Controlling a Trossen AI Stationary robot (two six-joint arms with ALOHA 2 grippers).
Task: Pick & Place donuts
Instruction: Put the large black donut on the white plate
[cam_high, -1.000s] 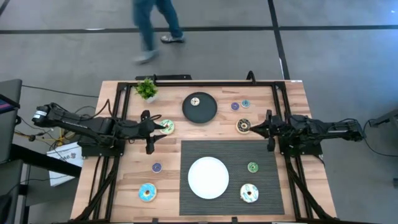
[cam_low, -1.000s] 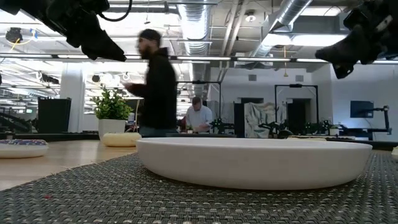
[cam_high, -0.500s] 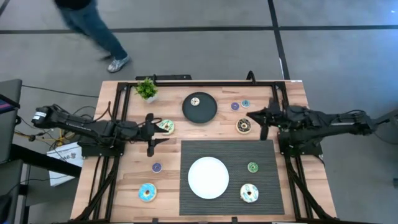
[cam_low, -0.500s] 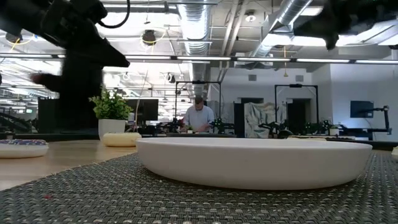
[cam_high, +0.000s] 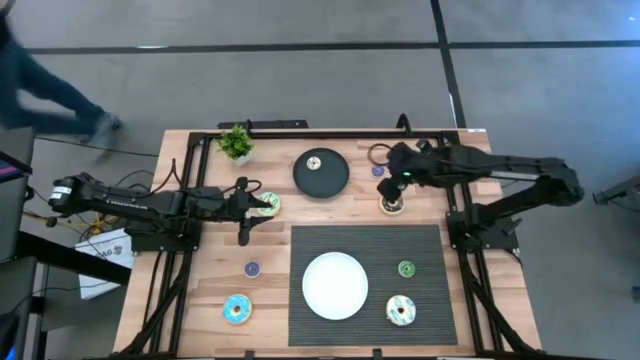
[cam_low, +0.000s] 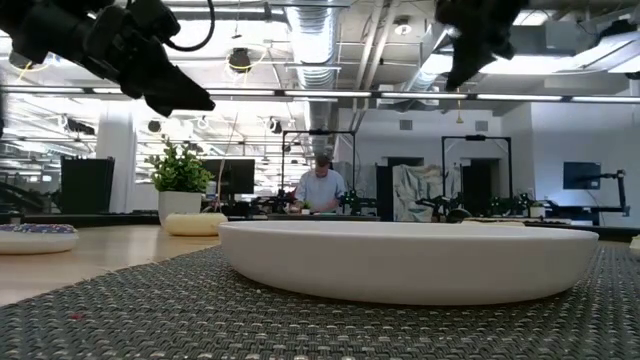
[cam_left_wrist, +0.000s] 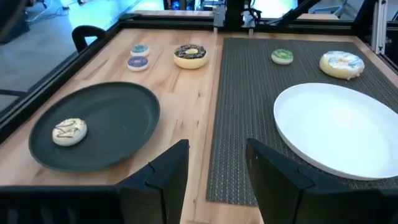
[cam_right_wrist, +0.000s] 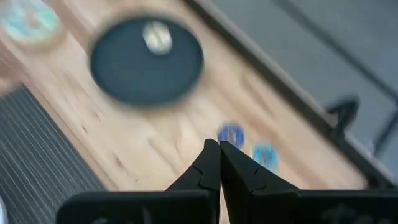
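Brown donut (cam_high: 391, 203): I see it lying flat on the counter (cam_high: 270, 250), hole up, no long axis, dark icing, cream centre.
Right gripper (cam_high: 400, 181): fingers pressed together, empty, poised above the donut's far edge.
Left gripper (cam_high: 243, 211): half open, empty, beside the white-green donut (cam_high: 267, 204).
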